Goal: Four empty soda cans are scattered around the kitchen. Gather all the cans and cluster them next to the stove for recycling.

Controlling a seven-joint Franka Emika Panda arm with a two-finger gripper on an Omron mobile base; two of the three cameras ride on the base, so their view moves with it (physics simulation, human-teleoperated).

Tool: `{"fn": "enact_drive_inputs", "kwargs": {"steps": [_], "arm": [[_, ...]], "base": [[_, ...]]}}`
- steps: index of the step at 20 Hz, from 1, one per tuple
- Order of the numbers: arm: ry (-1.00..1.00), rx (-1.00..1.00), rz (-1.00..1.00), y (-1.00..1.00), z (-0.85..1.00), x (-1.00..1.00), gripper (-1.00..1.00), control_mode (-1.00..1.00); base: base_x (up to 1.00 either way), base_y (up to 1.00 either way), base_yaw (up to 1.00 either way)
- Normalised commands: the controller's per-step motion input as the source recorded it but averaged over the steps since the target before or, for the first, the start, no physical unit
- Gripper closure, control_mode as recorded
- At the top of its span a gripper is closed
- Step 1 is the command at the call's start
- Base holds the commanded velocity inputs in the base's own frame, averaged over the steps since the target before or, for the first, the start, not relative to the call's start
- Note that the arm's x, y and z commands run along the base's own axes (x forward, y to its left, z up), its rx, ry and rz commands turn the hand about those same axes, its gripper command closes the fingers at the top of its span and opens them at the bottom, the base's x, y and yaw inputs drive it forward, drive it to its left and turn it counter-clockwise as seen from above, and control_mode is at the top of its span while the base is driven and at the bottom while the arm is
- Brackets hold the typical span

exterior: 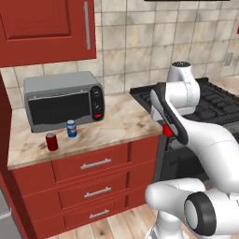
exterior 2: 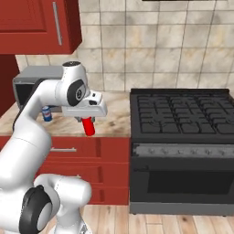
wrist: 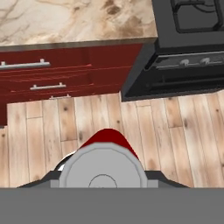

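Held can (exterior 2: pixel 89 126): red body, silver top. Counter cans: one red (exterior: pixel 52 142), one blue (exterior: pixel 71 129) with a white-red mark. Toaster oven (exterior: pixel 63 100): grey, dark door. Stove (exterior 2: pixel 183 114): black, dark grates. Cabinets (exterior: pixel 88 175): red, silver handles. Counter (exterior: pixel 119 122): beige-brown marble. Wall (exterior 2: pixel 151 45): tan tile. Floor (wrist: pixel 144 127): light wood planks.

No text, brand, number or sign is legible in any view. The blue can (exterior: pixel 71 128) on the counter (exterior: pixel 116 122) carries a white-red mark, too small to read as lettering. The toaster oven (exterior: pixel 63 100) has knobs and the stove (exterior 2: pixel 183 114) has front controls; no markings are readable on either.
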Motion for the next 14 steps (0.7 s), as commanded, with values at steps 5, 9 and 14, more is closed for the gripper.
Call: {"fn": "enact_drive_inputs", "kwargs": {"steps": [5,9,14], "arm": [[0.0,0.0,0.0,0.0,0.0,0.0,1.0,1.0],[0.0,0.0,0.0,0.0,0.0,0.0,1.0,1.0],[0.0,0.0,0.0,0.0,0.0,0.0,1.0,1.0]], "base": [[0.2,0.0,0.18],[0.36,-0.08,0.14],[0.53,-0.23,0.11]]}}
